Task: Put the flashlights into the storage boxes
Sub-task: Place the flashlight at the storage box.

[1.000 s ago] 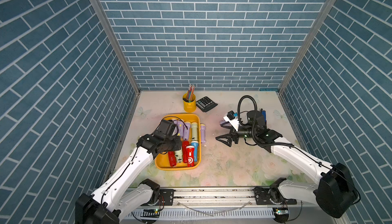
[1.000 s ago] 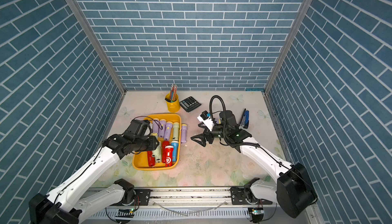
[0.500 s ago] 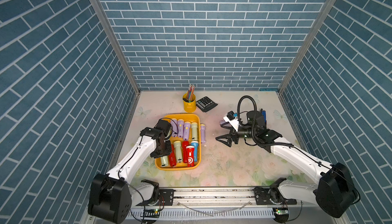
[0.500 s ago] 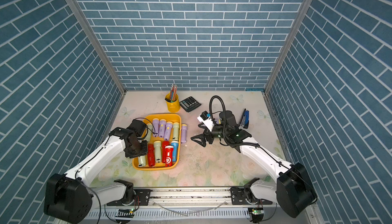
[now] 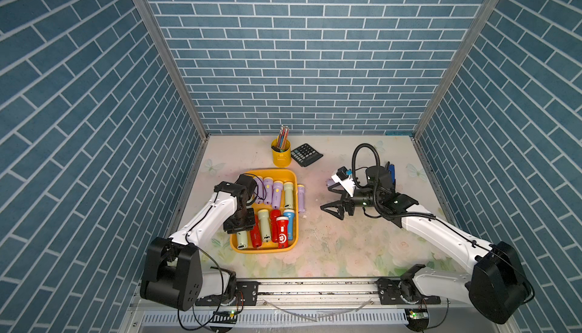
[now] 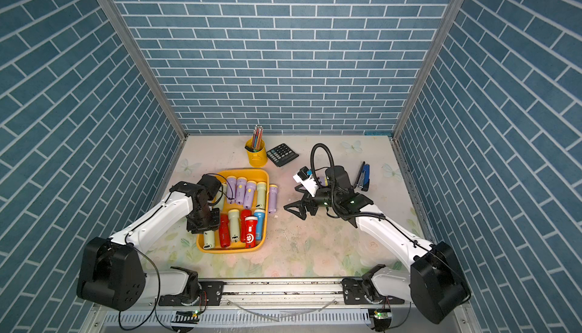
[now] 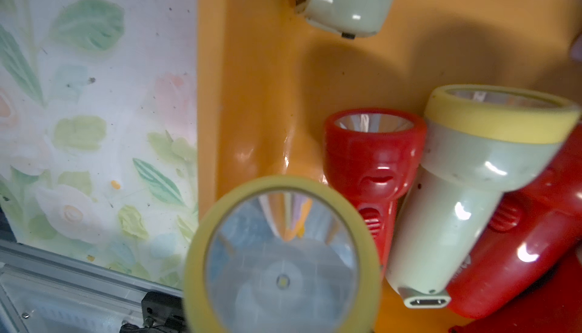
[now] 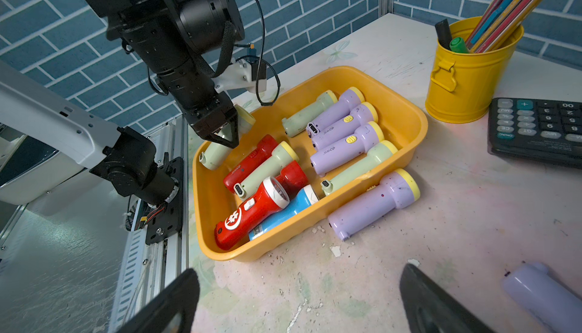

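Enclosure: blue brick-pattern walls (image 5: 283, 63) close three sides of the floral-print table (image 5: 346, 246). I see open tabletop from the tray's right rim across to the right arm, and along the near edge.

Left of centre, close to the left wall, sits the orange-yellow tray (image 5: 264, 250). It holds two rows of flashlights: lilac and pale green at the back; red, pale green and one blue flashlight (image 5: 289, 221) in front.

Over bare table the right gripper (image 5: 334, 211) hovers, jaws spread wide, empty.

At the tray's near-left corner the left gripper (image 8: 227, 140) straddles a tilted pale green flashlight (image 8: 214, 155), head up and tail low by the wall. I cannot tell whether the jaws clamp it or merely flank it. The left wrist view shows mostly its lens.

Outside, just beside the right rim, lies one lilac flashlight (image 5: 301, 197).

Only the right wrist view shows the second lilac flashlight (image 8: 541, 293) clearly.

In a top view the stapler (image 6: 362, 174) shows whole; the right wrist view misses it.

At the back: pencil cup (image 5: 281, 155), calculator (image 5: 306, 155).
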